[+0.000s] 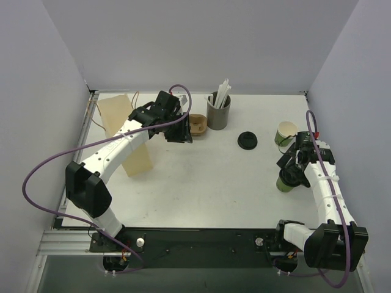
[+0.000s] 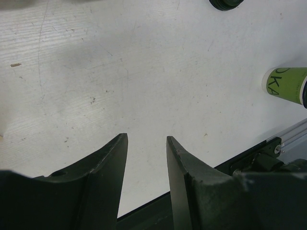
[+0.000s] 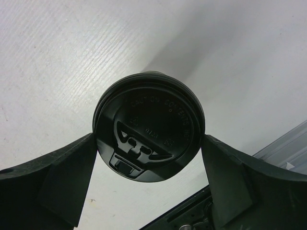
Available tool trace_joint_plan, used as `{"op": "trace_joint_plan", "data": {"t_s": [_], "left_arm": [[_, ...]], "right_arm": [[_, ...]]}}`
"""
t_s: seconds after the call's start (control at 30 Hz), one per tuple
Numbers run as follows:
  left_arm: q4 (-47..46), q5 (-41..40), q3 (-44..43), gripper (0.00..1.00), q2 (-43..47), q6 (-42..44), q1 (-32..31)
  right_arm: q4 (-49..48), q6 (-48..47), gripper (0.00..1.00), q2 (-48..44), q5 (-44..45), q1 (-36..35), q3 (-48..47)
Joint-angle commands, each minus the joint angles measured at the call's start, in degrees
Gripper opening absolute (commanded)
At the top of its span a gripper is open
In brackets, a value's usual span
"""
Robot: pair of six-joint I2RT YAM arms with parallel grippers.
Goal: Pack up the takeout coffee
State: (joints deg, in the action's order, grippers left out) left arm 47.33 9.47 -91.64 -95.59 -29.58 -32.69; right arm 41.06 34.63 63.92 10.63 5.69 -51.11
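Right claw straddles the lidded green coffee cup standing near the bench's right edge, jaws hugging its black lid so it won't tip, though I can't tell if it's actually squeezing, and the left claw hangs apart, empty.

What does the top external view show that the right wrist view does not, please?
Only the top external view shows the paper bag, the grey cup of straws, a loose black lid, an open green cup and the left gripper, near the back. Only the right wrist view shows the raised lettering and sip tab on the fitted lid. Both show the right gripper with its fingers either side of the lidded green cup; whether they press it, neither settles.
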Motion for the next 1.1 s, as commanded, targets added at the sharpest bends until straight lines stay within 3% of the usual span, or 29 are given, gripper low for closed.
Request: {"op": "trace_joint_plan", "data": {"t_s": [0.0,0.43,0.57,0.7,0.93,1.07], "left_arm": [[-1.80,0.20,-0.56,0.49,2.60,0.84,-0.27],[-1.19,-3.67,-3.54,0.50,1.11,1.19,-0.01],[-1.01,-11.56,-5.92,0.50,-1.25,1.37,0.17],[-1.19,-16.93,-9.52,0.49,-5.39,1.63,0.61],[-1.28,-26.87,-16.90,0.46,-16.36,3.13,3.76],[-1.45,-31.52,-20.77,0.45,-21.29,5.32,5.96]], "right_arm": [[2.71,-0.36,0.87,-0.81,-1.93,0.63,0.93],[10.17,-0.62,0.93,-4.68,-3.25,0.63,-7.59],[13.08,-1.32,0.93,-5.30,-4.65,-0.41,-14.61],[12.92,-0.36,0.91,-1.36,-5.54,-7.50,-22.69],[2.64,2.55,0.75,12.88,-8.26,-21.84,-29.73],[-5.36,2.72,0.63,19.21,-11.06,-24.76,-29.84]]}}
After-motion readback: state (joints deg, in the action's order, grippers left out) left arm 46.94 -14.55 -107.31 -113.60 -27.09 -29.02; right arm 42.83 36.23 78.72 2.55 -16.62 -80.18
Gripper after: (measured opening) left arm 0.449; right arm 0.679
